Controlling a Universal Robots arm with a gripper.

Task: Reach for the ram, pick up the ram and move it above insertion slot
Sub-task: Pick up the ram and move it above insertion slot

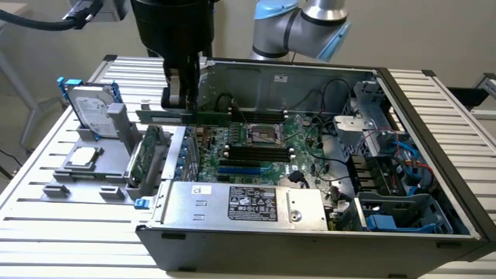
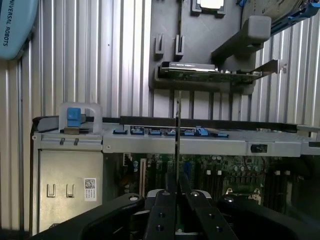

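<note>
The black two-fingered gripper (image 2: 176,200) appears at the near edge of the wrist view, its jaws clenched on the thin, long, narrow green circuit-board stick, the ram (image 2: 178,145), which is seen edge-on as a dark vertical line rising from between the fingers (image 2: 162,210). Beyond the fingers lies the green motherboard (image 2: 220,172) inside the open grey metal computer case (image 2: 200,145), with a row of blue connectors (image 2: 165,132) along the case wall. Farther off, on the ribbed silver worktable (image 2: 100,60), a grey plastic fixture (image 2: 200,82) carries a larger green expansion card with a metal bracket (image 2: 220,74).

In the exterior view, the nearest item is the silver boxed power supply with a black label (image 1: 248,203) at the front of the case (image 1: 310,244). Behind it the motherboard (image 1: 256,148) shows its black memory slots (image 1: 259,153) and a square metal processor socket (image 1: 263,133). Towards the exterior view's left, the fixture (image 1: 101,168) holds the expansion card (image 1: 143,157), a square processor chip (image 1: 83,157) and a silver hard drive in a blue frame (image 1: 92,107). Above the case's rear left corner the gripper (image 1: 180,96) hangs from the black wrist, holding the ram (image 1: 186,118) level over the board's edge, clear of the slots. The light blue and silver robot arm (image 1: 302,26) stands farthest back.
</note>
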